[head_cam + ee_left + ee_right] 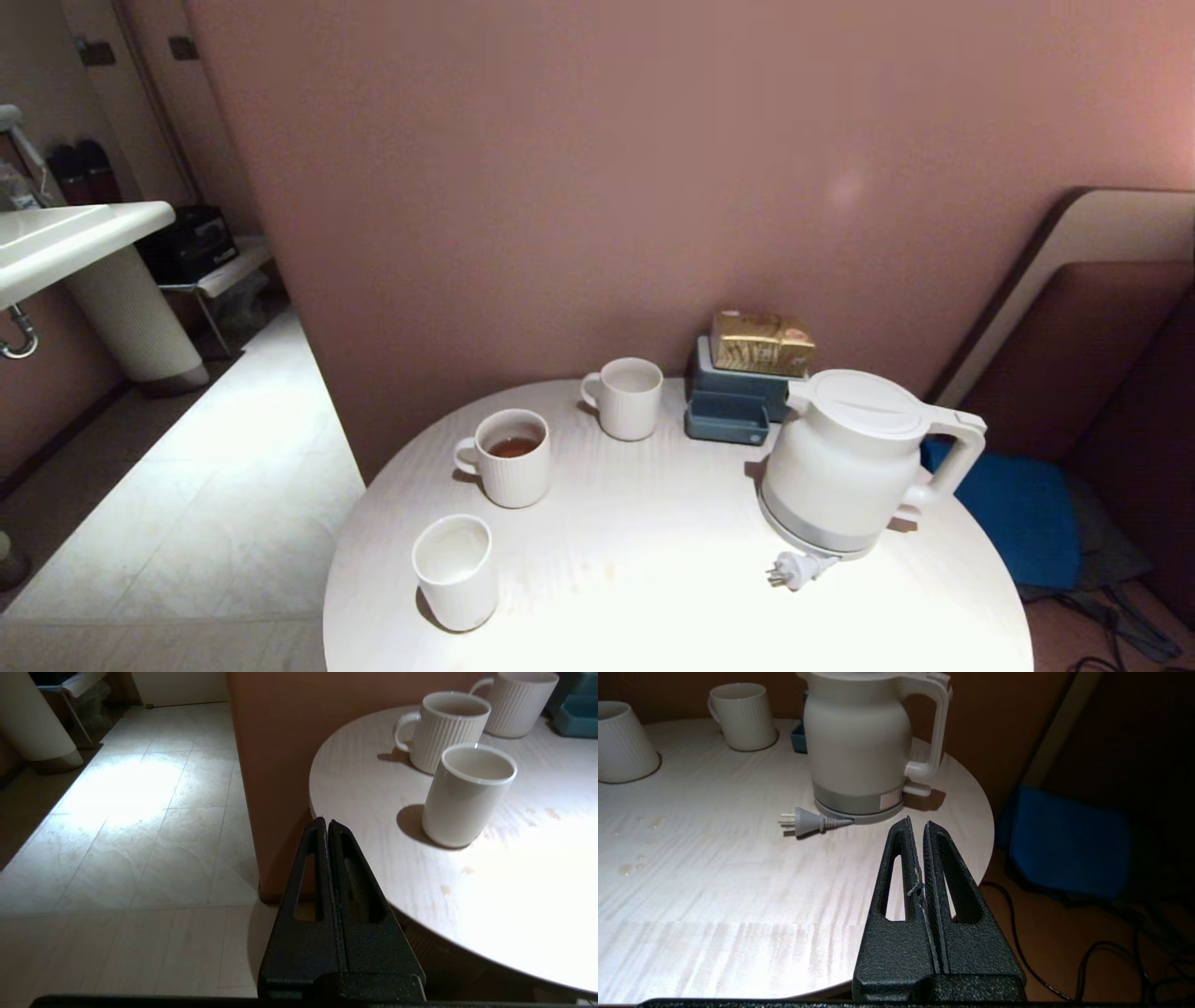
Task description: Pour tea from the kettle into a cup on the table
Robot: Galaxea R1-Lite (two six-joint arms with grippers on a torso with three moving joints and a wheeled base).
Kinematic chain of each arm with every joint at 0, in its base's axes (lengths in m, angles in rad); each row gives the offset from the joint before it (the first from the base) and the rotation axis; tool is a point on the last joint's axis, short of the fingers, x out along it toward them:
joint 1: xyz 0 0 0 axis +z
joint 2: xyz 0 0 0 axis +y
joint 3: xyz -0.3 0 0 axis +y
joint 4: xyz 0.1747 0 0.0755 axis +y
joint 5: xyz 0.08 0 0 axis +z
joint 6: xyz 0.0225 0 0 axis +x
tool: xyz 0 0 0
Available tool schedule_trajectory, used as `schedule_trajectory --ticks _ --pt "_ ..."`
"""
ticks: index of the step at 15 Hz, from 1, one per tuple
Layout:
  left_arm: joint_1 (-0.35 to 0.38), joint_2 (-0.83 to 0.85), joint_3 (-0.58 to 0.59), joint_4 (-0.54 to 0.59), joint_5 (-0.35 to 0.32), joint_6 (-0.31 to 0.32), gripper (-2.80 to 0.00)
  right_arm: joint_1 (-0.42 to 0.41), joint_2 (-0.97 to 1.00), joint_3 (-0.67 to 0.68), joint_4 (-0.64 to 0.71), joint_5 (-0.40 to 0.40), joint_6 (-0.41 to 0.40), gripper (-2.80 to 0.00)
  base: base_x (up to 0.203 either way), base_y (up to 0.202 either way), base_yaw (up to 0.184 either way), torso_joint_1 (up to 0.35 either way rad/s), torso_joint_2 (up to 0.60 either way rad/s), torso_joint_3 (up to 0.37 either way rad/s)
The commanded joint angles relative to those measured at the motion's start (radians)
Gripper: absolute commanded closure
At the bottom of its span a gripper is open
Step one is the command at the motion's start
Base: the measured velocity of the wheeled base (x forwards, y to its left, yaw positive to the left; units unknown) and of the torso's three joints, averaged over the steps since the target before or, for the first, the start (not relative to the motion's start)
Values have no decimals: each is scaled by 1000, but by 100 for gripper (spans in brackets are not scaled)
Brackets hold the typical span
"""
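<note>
Left gripper (326,822): I see its two black, grainy-textured triangular fingers pressed flat together, nothing between them, tips hanging at the table's near-left edge over pale stone-look floor tiles (140,812). Right gripper (918,823): same wedge-shaped fingers, pressed together and empty, a frayed strip of pad showing along the seam; it points across the near-right rim of the table toward the kettle, short of it and not touching. Neither arm shows from my head camera. The table (653,579) is round, white, with faint wood-grain streaks and a few small wet-looking spots near the cup. The cup (456,571) is smooth, white, handleless, slightly tapered, upright at the near-left of the tabletop, its inside pale. Behind it stands a ribbed white mug (509,457) with a handle, holding reddish-brown tea (513,447). A second ribbed mug (627,397) sits farther back near the wall. The kettle (854,462) is white matte plastic, flat lid, angular handle turned right, silver-grey band at the base, upright on the right side of the table, well apart from the cup. Its grey plug (792,569) lies loose on the tabletop just in front. Behind the kettle, a blue-grey tray (733,406) carries a gold foil packet (761,343).
</note>
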Motion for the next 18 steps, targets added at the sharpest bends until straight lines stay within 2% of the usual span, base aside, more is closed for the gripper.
schedule_trajectory --ticks 1,6,18 --pt "0 0 0 1 0 0 0 0 1 0 -1 0 1 0 0 0 0 272 -536 -255" --pt "0 0 0 0 2 0 0 0 1 1 -1 0 1 0 0 0 0 214 -414 -200" --pt "0 0 0 0 0 0 0 0 1 0 0 -2 -7 0 0 0 0 7 -11 -5"
